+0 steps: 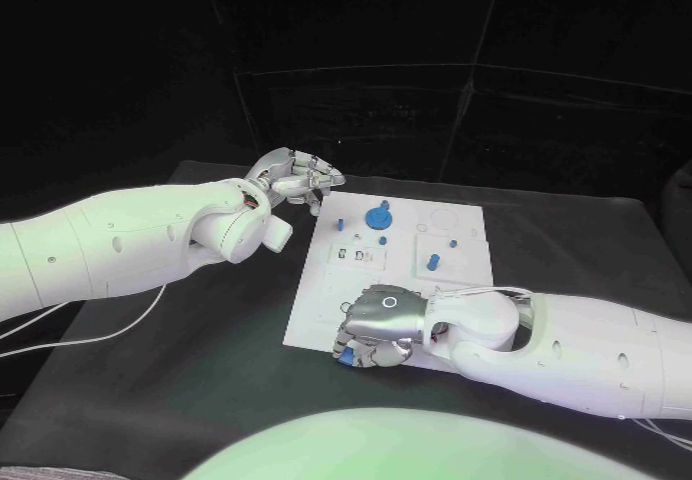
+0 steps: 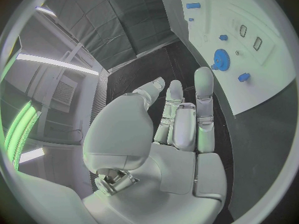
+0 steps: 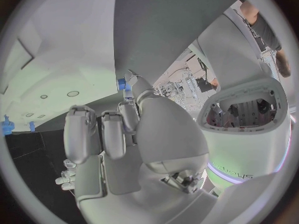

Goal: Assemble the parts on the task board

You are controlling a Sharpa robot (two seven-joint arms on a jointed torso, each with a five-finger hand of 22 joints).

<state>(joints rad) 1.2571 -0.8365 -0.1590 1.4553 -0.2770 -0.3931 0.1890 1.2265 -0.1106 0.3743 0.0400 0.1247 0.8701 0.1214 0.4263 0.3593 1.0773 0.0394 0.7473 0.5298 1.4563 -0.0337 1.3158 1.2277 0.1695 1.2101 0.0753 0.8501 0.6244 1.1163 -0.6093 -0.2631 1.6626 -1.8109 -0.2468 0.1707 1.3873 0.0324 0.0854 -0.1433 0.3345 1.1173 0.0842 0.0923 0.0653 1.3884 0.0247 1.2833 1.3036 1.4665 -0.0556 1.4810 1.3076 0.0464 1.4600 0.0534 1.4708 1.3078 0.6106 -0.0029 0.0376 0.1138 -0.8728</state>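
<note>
black surface (image 1: 216, 340) | white flat plastic task board (image 1: 325, 300) mid-surface | right robot hand (image 1: 378, 328) pinches small blue part (image 1: 346, 357) at near edge, likely for insertion | left robot hand (image 1: 296, 180) curled, holds nothing, parked at far corner

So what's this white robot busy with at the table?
It is fitting small blue parts onto a white task board on the black table. Its right hand is at the board's near edge, with a small blue part at its fingers. Its left hand hovers by the far left corner, apparently empty. A round blue part and several smaller blue pieces already sit on the board.
</note>
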